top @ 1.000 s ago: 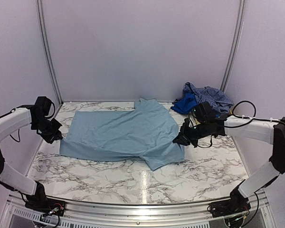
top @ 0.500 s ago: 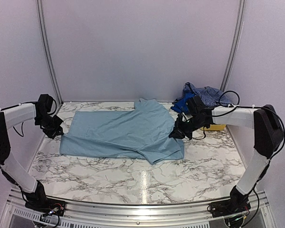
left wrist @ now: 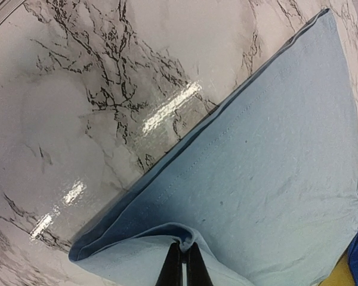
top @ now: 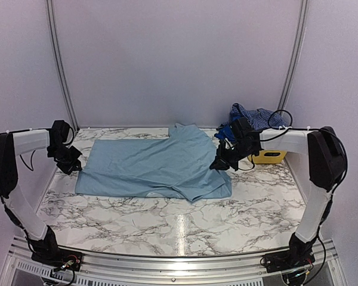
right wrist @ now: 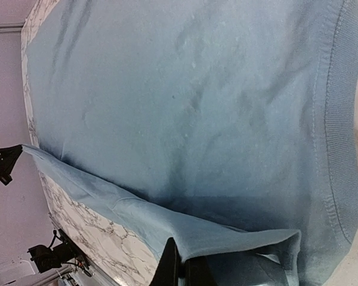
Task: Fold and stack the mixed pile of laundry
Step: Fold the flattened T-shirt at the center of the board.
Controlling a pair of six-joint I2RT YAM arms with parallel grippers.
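Nearest to me the marble surface [top: 167, 229] is bare. A little farther in lies the pale blue T-shirt [top: 149, 164], spread wide and mostly flat across the middle, with its neck pointing to the right.

The left tool [top: 70, 167] is at the shirt's left end and the right tool [top: 218, 165] is at its right end. Both are pressed together, each pinching a bit of the blue cloth. In the wrist views the cloth makes a raised flap along one long side, from one tool to the other, and at the left end it is doubled over by the pinch.

Farther back, in the far right corner, the rest of the laundry sits in a heap – a navy-and-white checked shirt [top: 258, 115] on top and a royal-blue piece [top: 225, 131] poking out at the left. They are bunched up on a small yellow basket [top: 268, 157], just beside the right arm.

I think the job has only begun. One shirt is laid out and looks to be in its first fold – it is not finished. No folded stack shows anywhere. The two pieces in the heap need laying out, folding and stacking too.
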